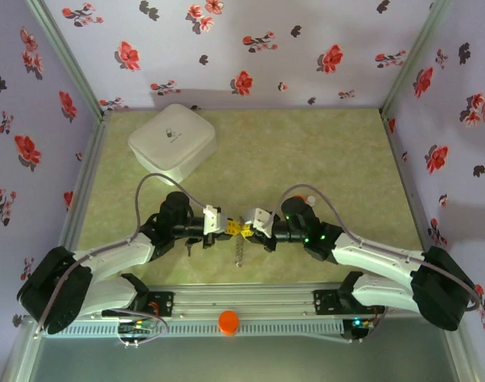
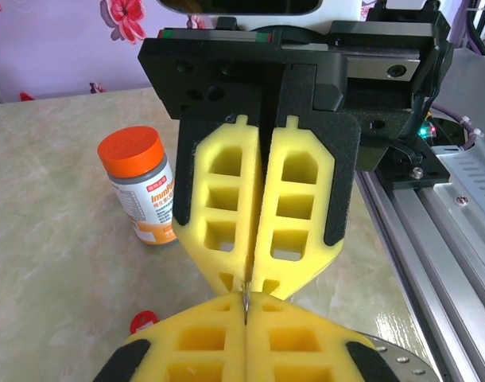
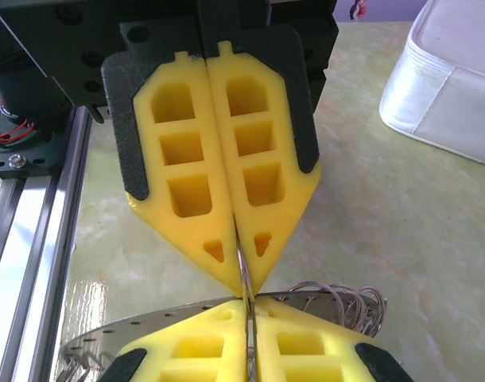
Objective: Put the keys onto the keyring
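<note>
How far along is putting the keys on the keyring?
Done: nothing clear; no key seen on the keyring. In hand: left claw and right claw, tip to tip, both shut on one thin metal piece. Left: a red piece, perhaps a key's tag, lies on the table.

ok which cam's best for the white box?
Top external. The whole white box shows there, square with rounded corners and a small dark mark on its lid, at the far left of the table. Right wrist catches one corner of it at the upper right, cut off by the frame edge.
</note>
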Robot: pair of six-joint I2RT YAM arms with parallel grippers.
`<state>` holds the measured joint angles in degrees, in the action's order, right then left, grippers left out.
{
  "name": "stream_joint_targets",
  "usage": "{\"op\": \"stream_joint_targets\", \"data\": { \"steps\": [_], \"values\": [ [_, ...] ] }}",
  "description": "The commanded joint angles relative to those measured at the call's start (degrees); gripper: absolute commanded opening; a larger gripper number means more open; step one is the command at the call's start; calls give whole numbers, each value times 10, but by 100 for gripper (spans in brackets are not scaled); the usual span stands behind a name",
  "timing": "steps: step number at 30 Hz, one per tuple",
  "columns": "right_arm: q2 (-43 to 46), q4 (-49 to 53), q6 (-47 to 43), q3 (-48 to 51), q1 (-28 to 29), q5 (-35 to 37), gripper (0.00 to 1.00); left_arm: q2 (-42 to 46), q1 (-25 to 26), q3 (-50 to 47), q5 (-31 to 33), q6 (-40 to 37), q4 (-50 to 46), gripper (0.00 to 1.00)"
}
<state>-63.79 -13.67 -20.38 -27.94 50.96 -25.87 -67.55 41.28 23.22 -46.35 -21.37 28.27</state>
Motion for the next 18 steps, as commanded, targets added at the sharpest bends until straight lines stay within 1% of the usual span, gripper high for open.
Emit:
{"op": "stream_joint_targets", "data": {
  "steps": [1, 2, 3, 5, 7, 8, 13, 18],
  "values": [
    [-4, -47, 5, -12, 5, -17, 3, 1, 3, 5, -5, -11, -8, 0],
    [-4, -47, 4, -12, 5, -18, 0, 3, 3, 6, -5, -12, -12, 0],
    [-4, -47, 4, -12, 5, -18, 0, 5, 3, 7, -4, -15, -16, 1],
    [-4, -43, 3, -13, 5, -18, 0, 11, 3, 8, 4, -17, -29, 15],
    [-2, -36, 2, -14, 5, -15, 0, 25, 3, 11, 13, -29, -61, 26],
    [-2, -31, 0, -15, 5, -12, 0, 34, 3, 15, 19, -40, -83, 28],
    [-3, -9, -13, -24, 5, -5, 0, 69, 3, 43, 47, -90, -228, 29],
    [-5, 6, -22, -30, 5, -7, 0, 64, 3, 65, 61, -107, -269, 27]
  ]
}}
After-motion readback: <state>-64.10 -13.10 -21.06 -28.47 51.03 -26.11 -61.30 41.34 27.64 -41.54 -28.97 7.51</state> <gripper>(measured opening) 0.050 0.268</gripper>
